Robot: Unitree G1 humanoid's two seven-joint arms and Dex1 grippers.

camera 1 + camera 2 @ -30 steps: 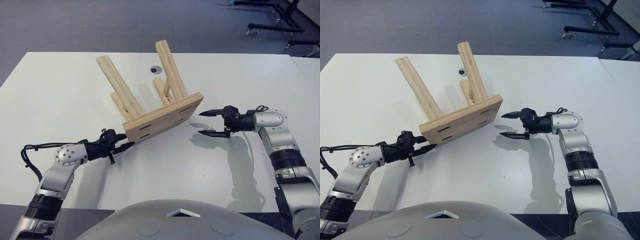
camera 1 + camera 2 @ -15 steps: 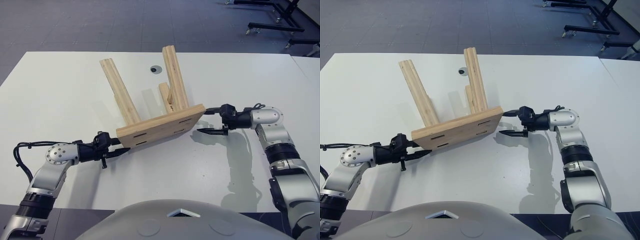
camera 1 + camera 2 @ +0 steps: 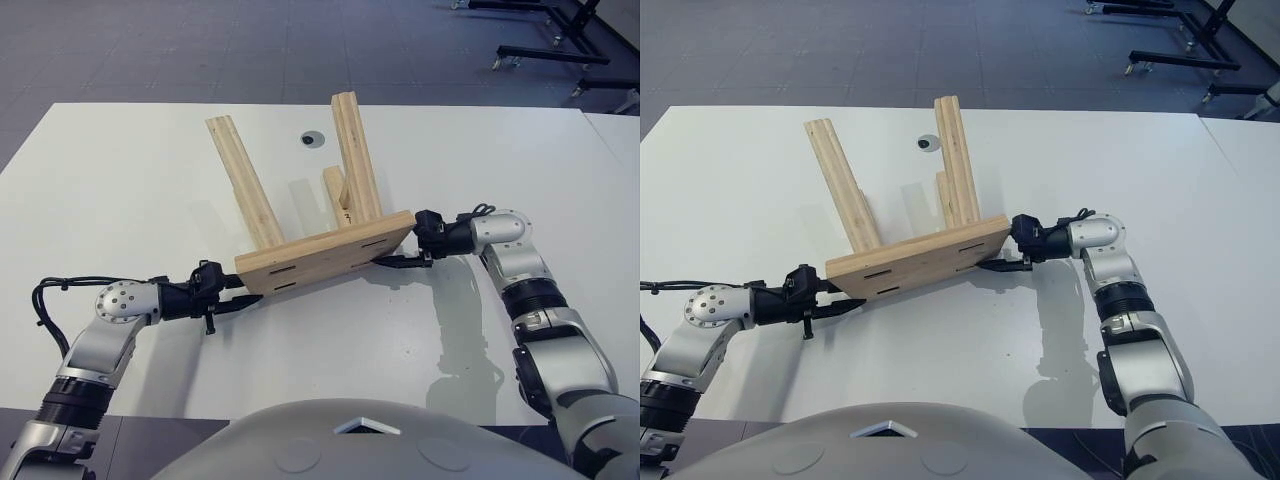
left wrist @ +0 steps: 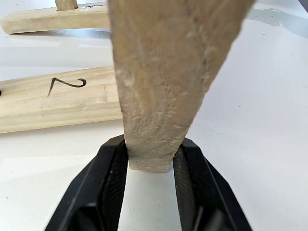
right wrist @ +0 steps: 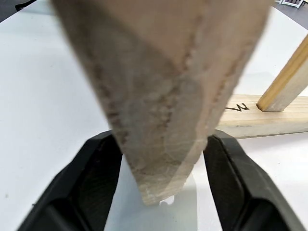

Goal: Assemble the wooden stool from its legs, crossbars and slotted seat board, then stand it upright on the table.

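Both eyes are looking down toward twelve o'clock over the table [image 3: 120,180] (sharing one scene); wrist cameras are peering close-up at the seat board [image 4: 163,72].

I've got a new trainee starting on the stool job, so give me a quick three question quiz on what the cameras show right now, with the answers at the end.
1. True or false: the stool stands upright on the table.
2. What does the left claw grip? A) a leg B) a crossbar C) a corner of the seat board
3. Fill in: the right claw is at the seat board's end on the robot's ____ side.
Key: 1 false, it is tipped over, with its legs pointing away from the robot; 2 C; 3 right.
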